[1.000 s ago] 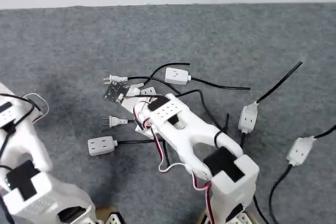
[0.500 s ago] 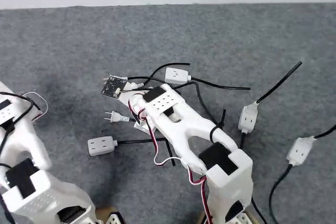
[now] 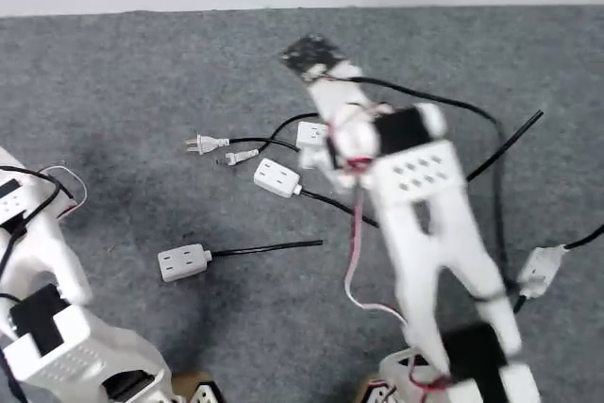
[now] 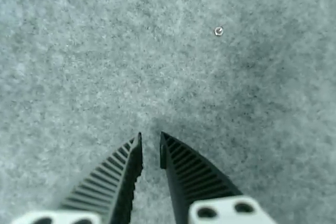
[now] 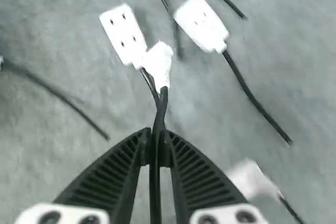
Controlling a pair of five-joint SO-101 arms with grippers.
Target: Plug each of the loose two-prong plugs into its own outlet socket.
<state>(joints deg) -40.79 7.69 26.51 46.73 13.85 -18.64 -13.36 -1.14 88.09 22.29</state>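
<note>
The right gripper (image 5: 156, 132) has its fingers clamped tight on a black cord (image 5: 157, 108), and the white two-prong plug (image 5: 158, 61) at the cord's end hangs free beyond the fingertips. It sits over the near end of one outlet socket (image 5: 123, 35); whether they touch cannot be told. A second outlet socket (image 5: 202, 22) lies just beside it. In the high view another loose plug (image 3: 200, 144) rests on the grey counter (image 3: 142, 73), near a third outlet socket (image 3: 184, 261). The left gripper (image 4: 150, 139) points down at bare counter with its fingers nearly together, only a narrow slit between them, holding nothing. A small metal nut (image 4: 219, 31) lies apart from it
</note>
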